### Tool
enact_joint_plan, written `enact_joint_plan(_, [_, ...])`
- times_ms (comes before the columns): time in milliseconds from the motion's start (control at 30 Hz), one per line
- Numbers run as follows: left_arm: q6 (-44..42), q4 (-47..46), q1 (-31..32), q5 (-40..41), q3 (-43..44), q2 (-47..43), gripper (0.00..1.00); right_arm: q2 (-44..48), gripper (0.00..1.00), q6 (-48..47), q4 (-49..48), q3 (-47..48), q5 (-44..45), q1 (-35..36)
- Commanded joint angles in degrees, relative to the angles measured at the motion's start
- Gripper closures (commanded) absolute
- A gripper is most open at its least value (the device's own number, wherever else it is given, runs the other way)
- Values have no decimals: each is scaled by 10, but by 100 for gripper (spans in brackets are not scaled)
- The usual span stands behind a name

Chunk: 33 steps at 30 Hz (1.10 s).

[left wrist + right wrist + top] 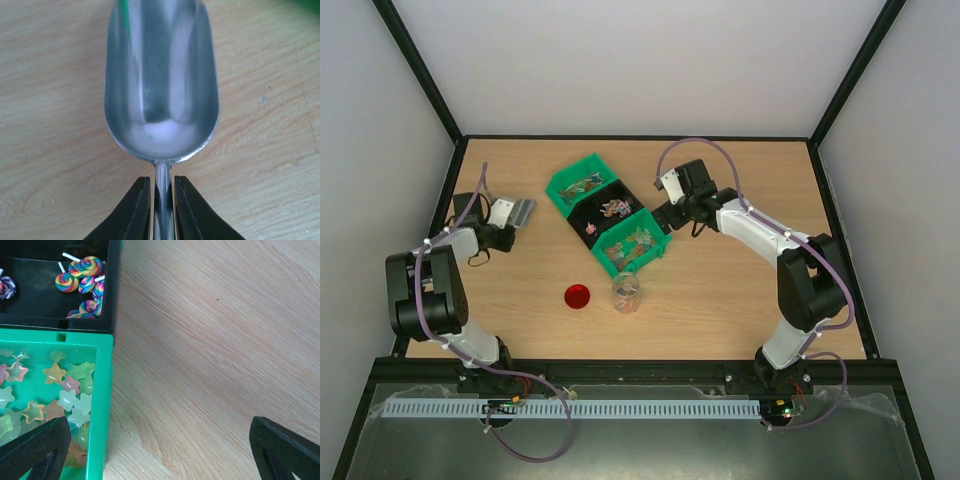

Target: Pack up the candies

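Observation:
The candies fill three bins: a far green bin (582, 184), a black bin (613, 208) with swirl lollipops (82, 277), and a near green bin (636, 243) with pastel star candies (65, 395). A clear jar (627, 292) stands upright with a few candies inside, and its red lid (578, 296) lies to its left. My left gripper (501, 216) (162, 181) is shut on the handle of an empty silver scoop (161, 80) (521, 211), low over the table left of the bins. My right gripper (664, 214) (160, 455) is open wide and empty, straddling the near green bin's right wall (102, 405).
The black bin's wall (114, 290) meets the green bin at the upper left of the right wrist view. Bare wood table (210, 350) lies to the right of the bins. Black frame posts and white walls border the table.

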<state>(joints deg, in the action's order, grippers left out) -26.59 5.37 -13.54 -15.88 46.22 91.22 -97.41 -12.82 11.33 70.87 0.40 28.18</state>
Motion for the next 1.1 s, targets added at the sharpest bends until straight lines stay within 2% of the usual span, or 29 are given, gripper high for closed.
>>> enact_joint_plan(0, [-12,1,-8,-17,-21,-4,84,30,1,6,9,11,-7,-4])
enact_joint_plan(267, [-21,44,-20,-51,-6,-32,72,50,1,12,20,27,-26,-7])
enact_joint_plan(400, [-22,65,-21,-68,3,-76,55,74,1,11,16,30,-41,-9])
enact_joint_plan(500, [-21,81,-20,-79,11,-113,39,88,1,-2,23,37,-60,-10])
enact_joint_plan(533, [-21,87,-20,-85,14,-125,31,90,1,-6,30,42,-65,-10])
enact_joint_plan(567, [-21,94,-21,-92,18,-138,14,92,1,-10,39,50,-76,-10])
enact_joint_plan(600, [-22,100,-21,-100,21,-150,2,93,2,-14,50,58,-90,-10])
enact_joint_plan(833, [35,107,-21,-116,38,-237,1,110,1,-42,96,109,-239,-3])
enact_joint_plan(1067, [119,82,-20,-151,12,-306,0,108,1,-88,131,146,-239,82])
